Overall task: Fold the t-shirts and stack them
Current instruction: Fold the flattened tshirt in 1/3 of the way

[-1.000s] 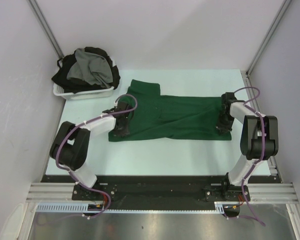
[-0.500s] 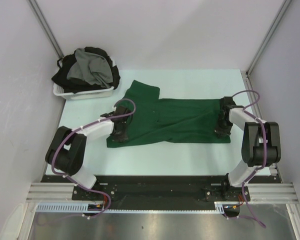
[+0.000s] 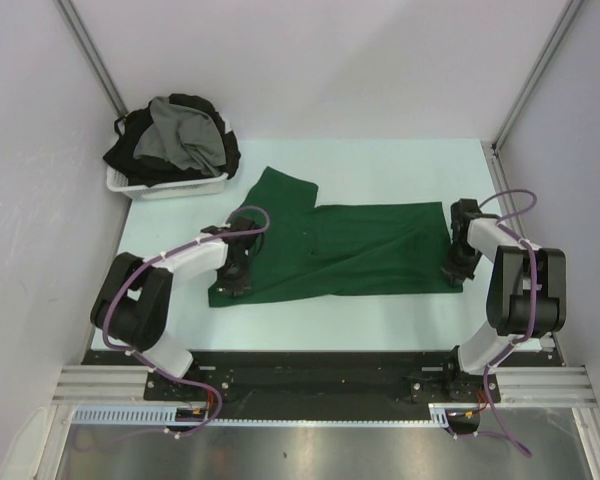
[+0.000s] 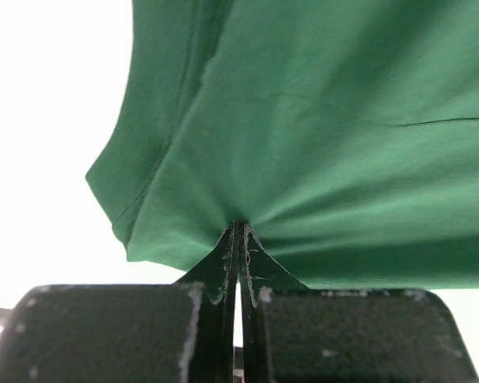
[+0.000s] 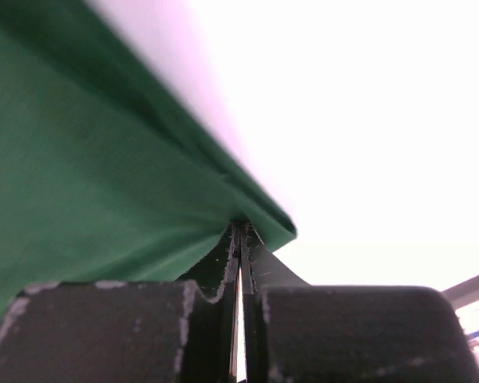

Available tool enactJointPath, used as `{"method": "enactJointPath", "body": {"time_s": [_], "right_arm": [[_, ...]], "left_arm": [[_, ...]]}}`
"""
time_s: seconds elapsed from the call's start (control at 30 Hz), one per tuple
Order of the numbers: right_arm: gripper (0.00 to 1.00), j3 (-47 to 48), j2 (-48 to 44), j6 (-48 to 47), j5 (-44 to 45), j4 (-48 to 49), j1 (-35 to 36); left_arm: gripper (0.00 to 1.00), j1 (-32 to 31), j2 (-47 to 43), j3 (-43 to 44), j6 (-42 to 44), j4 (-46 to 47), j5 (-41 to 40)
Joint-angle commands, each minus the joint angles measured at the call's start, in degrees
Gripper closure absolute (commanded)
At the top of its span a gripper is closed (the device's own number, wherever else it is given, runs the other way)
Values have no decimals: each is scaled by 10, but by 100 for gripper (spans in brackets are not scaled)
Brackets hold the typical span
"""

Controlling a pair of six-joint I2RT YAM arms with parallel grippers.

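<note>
holding the dark green t-shirt (image 3: 330, 250) by two thin pinches is where your risk sits. the shirt lies spread across the middle of the bench (image 3: 380, 160), with one sleeve pointing to the far left. your left hand (image 4: 238, 231) is clamped on a small gather of cloth near the shirt's near-left corner. your right hand (image 5: 239, 231) is clamped on the very edge of the cloth at the right end. in both wrist views the jaws meet with only a sliver of fabric between them.

if you pull the two ends apart too hard, the right pinch is likely to slip first, since it has so little cloth. if one arm leads the other, the shirt skews and the fold comes out crooked. you cannot tell from here whether each pinch holds both layers. a single layer would lift alone and leave the rest bunched on the bench. the loose sleeve may drag and crumple under any fold.

watch the white basket (image 3: 165, 185) at the far-left corner, with the grey t-shirt (image 3: 185, 135) and black t-shirts (image 3: 130, 155) heaped in it. a wide swing of the left arm could snag it.
</note>
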Motion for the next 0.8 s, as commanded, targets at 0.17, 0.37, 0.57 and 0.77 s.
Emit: {"method": "enactJointPath", "body": {"time_s": [0.17,0.37,0.57,0.77], "right_arm": [[100,3,-5,-14,35,-14,-37],[100,26,-2,-12,37,-14,-33],[63,113,23,-15,76,-31,6],[46,232,55,-25,77,-60,33]], "left_arm": [[100,50,17,31,35,-66,-26],[100,51,22,75,43,-68,-23],[92,50,37,176,64,-81,-23],[85,50,78,329,79,-109,-37]]}}
